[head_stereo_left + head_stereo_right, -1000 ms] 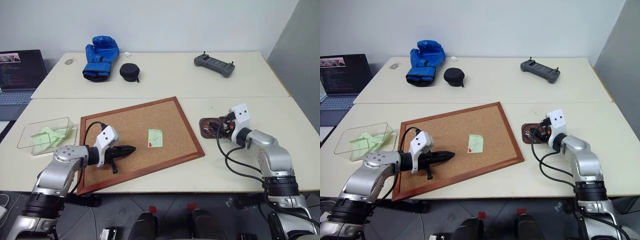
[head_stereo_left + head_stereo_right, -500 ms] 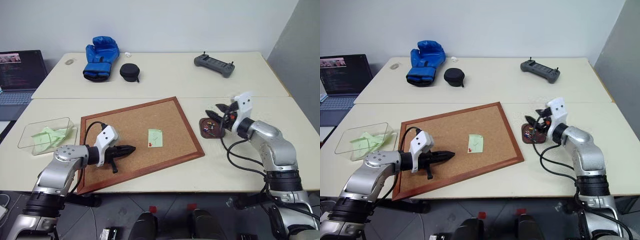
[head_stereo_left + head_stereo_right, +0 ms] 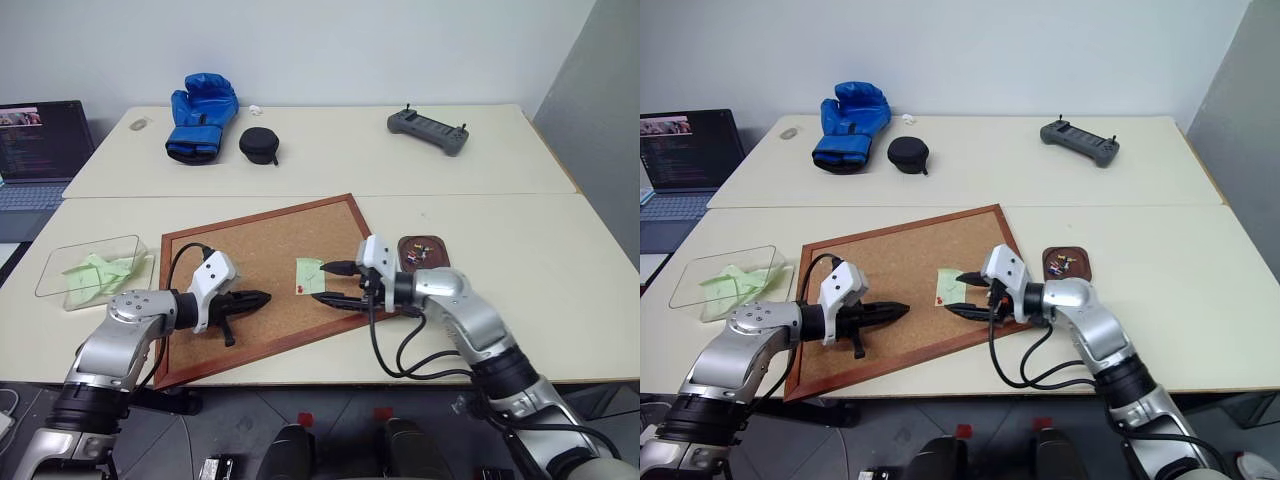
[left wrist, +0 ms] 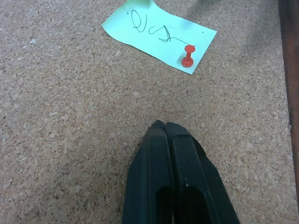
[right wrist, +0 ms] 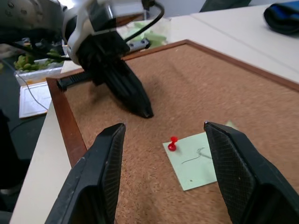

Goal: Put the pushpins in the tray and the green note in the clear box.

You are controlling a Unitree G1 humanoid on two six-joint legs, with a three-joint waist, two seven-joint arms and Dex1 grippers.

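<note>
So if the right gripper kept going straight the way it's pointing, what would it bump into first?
Probably the red pushpin stuck in the green note, which sits between the open fingers of the right gripper. If it passed above those, the shut left gripper lies farther along, though height over the cork board is hard to judge.
</note>
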